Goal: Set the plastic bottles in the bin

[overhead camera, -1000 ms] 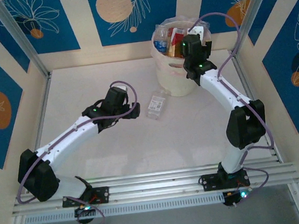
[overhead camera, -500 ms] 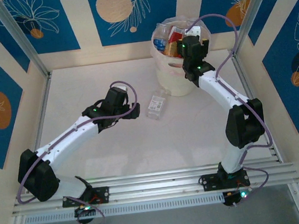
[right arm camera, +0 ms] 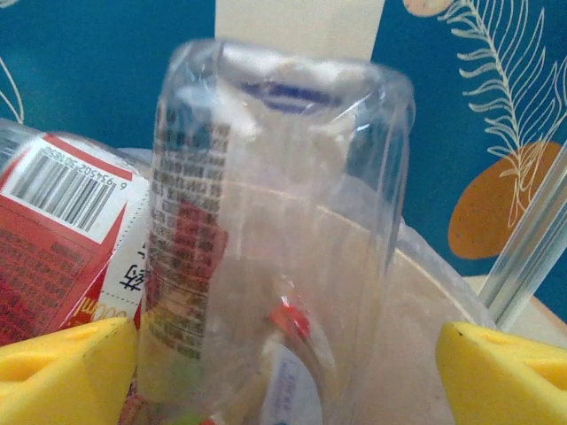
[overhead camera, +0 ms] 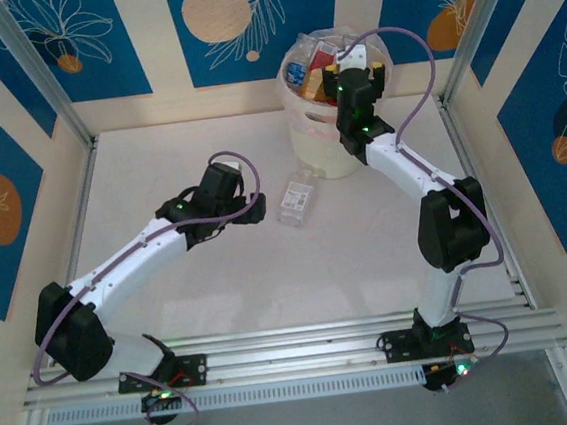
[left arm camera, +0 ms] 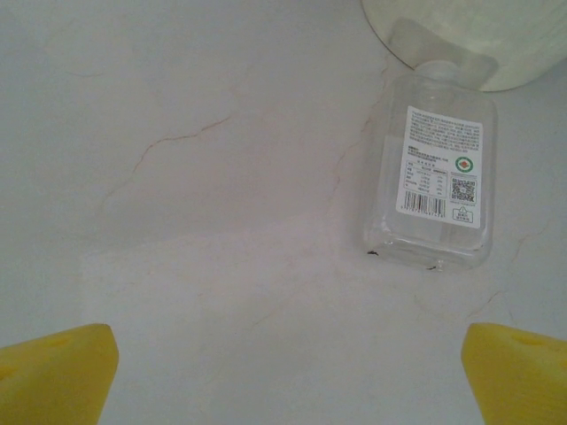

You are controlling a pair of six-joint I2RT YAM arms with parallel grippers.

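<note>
A flat clear plastic bottle (left arm camera: 436, 177), rectangular in outline, is seen lying on the pale surface (overhead camera: 157, 154) with its white printed label and barcode facing up. The surface is matt and crossed by fine hairline veins like marble. The bottle's neck end is turned towards the round cream-white plastic bin (overhead camera: 318, 149), whose smooth curved wall stands just beside it; whether the two touch cannot be told. The left gripper (left arm camera: 288, 376) is held low over the surface, apart from this bottle. Its yellow fingertips (left arm camera: 53, 372) are set at the bottom corners of the wrist view, so the jaws are spread wide with nothing between them.

The bin is heaped above its rim with crumpled bottles (overhead camera: 309, 64) bearing red, orange and blue labels. The right gripper (right arm camera: 283, 372) is placed over that heap. Between its yellow pads (right arm camera: 62, 372) a tall clear plastic bottle (right arm camera: 275, 177) is seen standing on end, thin-walled, dented and glossy, with small dark print down one side. The jaws are set wide to either side of it. One pad appears to touch it, but whether it is pinched cannot be told. A red-and-white labelled bottle (right arm camera: 53, 230) with a barcode lies just beside it.
</note>
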